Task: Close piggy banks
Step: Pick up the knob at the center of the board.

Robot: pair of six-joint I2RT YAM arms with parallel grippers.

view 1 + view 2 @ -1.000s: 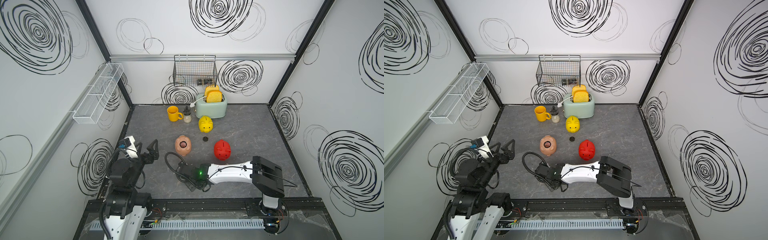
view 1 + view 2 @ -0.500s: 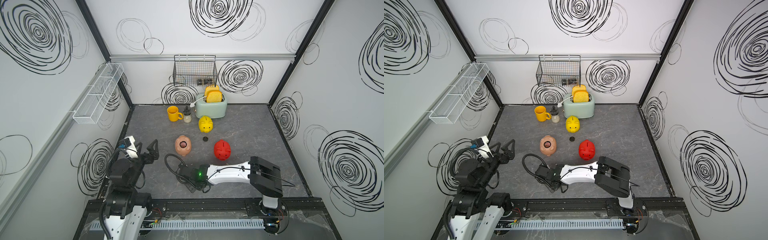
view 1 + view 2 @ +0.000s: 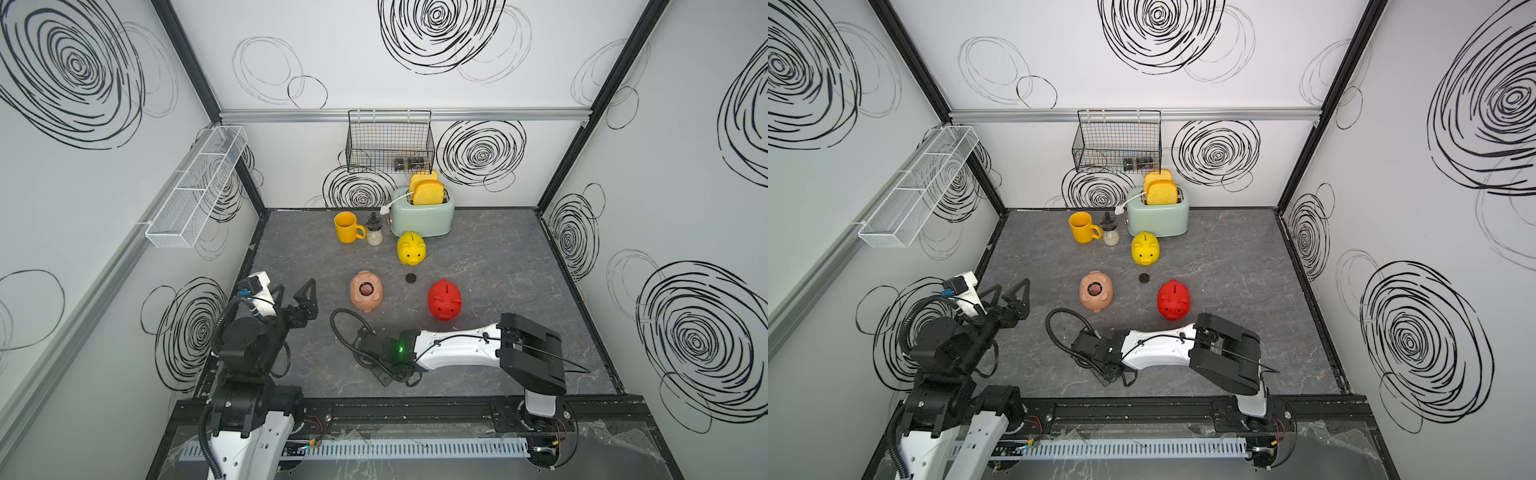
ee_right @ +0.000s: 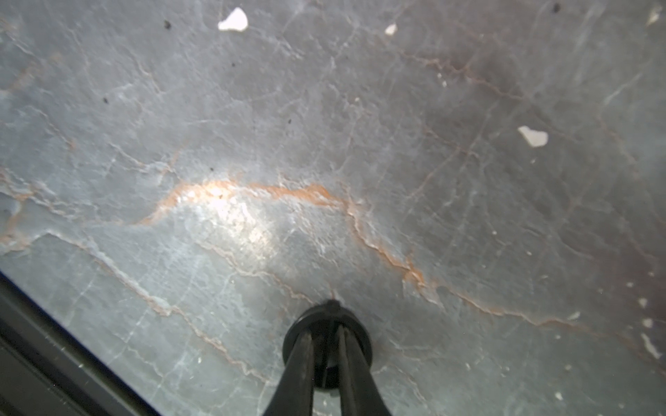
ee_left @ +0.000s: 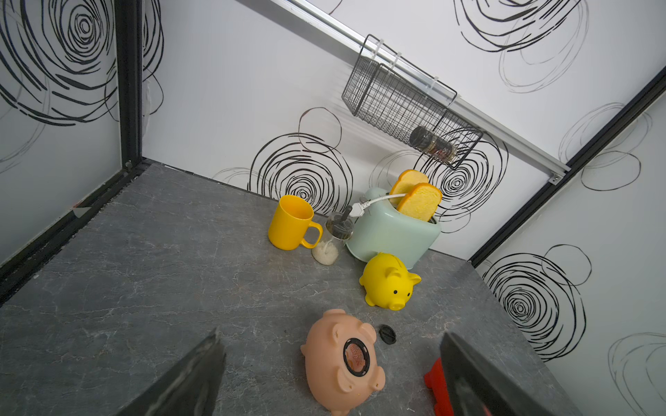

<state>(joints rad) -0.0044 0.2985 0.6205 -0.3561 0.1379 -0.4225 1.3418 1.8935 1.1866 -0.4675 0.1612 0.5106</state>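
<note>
Three piggy banks stand mid-table in both top views. The pale pink one lies belly up, its round hole ringed in black. The yellow one and the red one stand upright. A loose black plug lies between them. My left gripper hangs open, left of the pink pig. My right gripper points down near the table's front, shut on a second black plug resting on the table.
A yellow mug, a small glass jar and a mint toaster holding toast stand at the back. A wire basket hangs on the back wall, a white mesh shelf on the left wall. A black rail borders the front.
The right arm's elbow has drifted slightly left over the front of the table. The left arm and the pigs have not moved.
</note>
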